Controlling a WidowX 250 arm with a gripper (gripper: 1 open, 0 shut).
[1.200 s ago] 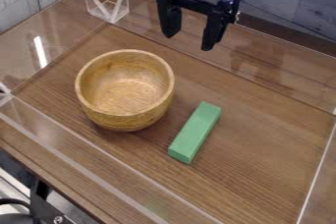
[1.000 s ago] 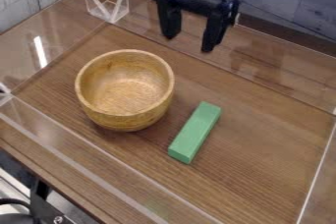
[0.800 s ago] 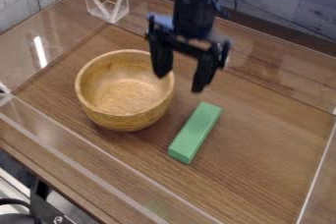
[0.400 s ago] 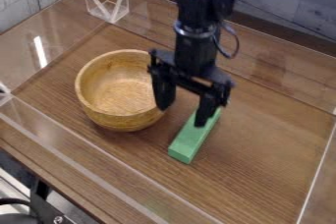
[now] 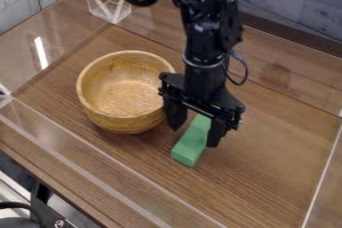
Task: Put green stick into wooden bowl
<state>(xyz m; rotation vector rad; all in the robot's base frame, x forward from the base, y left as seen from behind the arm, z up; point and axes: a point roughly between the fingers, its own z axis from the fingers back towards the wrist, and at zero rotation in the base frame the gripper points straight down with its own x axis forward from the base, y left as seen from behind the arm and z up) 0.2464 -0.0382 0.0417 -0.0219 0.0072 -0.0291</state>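
The green stick (image 5: 191,146) lies flat on the wooden table, just right of the wooden bowl (image 5: 126,91), which stands upright with nothing in it. My gripper (image 5: 198,131) points straight down over the stick's far end, open, with one dark finger on each side of the block. The far end of the stick is hidden behind the fingers. I cannot tell whether the fingertips touch the table or the stick.
A clear plastic wall (image 5: 80,177) runs along the table's front and left edges. A small clear stand (image 5: 107,4) sits at the back left. Bare tabletop (image 5: 274,132) stretches to the right of the stick.
My gripper has come down and toward the front from above the back of the table to straddle the stick's far end. It stayed open. Bowl and stick have not moved.
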